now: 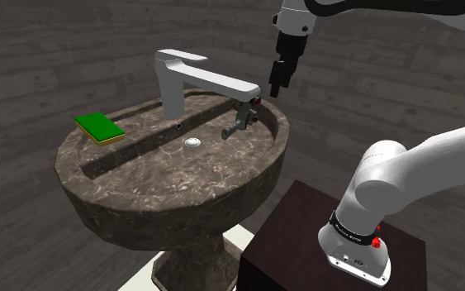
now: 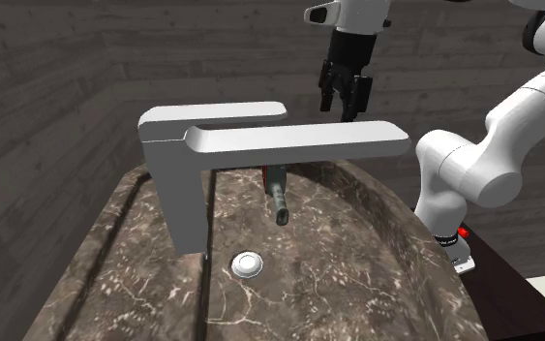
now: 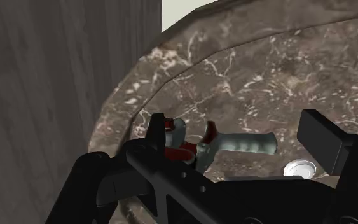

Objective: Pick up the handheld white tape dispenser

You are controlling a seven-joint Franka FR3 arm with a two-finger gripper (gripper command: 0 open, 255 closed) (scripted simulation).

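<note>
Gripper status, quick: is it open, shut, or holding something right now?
The gripper is open, holding nothing, above the tape dispenser in the sink.

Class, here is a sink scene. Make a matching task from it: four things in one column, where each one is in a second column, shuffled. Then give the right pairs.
Things:
1. sponge
2. tape dispenser
3. drain
4. gripper

Places:
A. in the air above the sink, fingers apart
B. at the bottom of the sink, in its middle
C. flat on the sink's rim
D. inside the sink, by the end of the faucet

Pairs: 1-C, 2-D, 3-B, 4-A
</note>
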